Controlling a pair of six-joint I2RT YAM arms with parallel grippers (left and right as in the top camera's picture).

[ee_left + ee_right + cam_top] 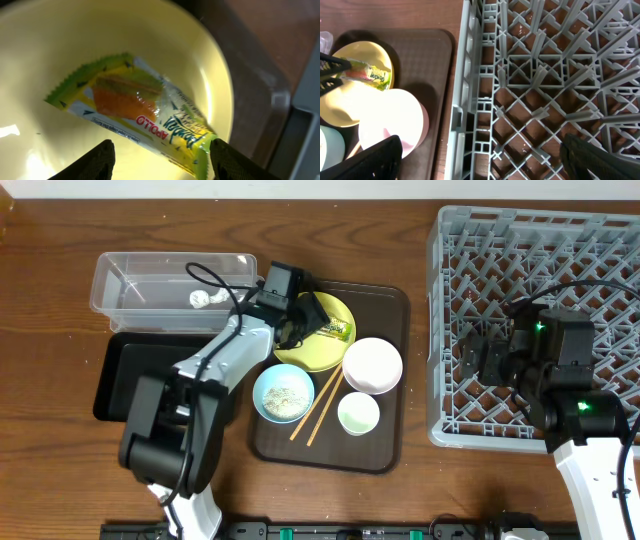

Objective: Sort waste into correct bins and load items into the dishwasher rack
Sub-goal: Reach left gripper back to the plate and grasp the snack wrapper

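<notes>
The yellow-green snack wrapper (145, 115) lies on the yellow plate (50, 50). My left gripper (162, 160) is open just above it, its fingers on either side of the wrapper's near end. In the overhead view the left gripper (305, 315) is over the plate (310, 355) and the wrapper (335, 330). A white scrap (203, 300) lies in the clear tub (170, 285). The black tray (125, 380) is beside the tub. My right gripper (480, 160) is open and empty over the left edge of the grey rack (545, 75). It also shows in the overhead view (480, 355).
On the brown serving tray (390, 310) stand a white bowl (372, 365), a light blue bowl with rice (283, 393), a pale green cup (359, 414) and two chopsticks (320, 408). The rack (540, 260) fills the right side.
</notes>
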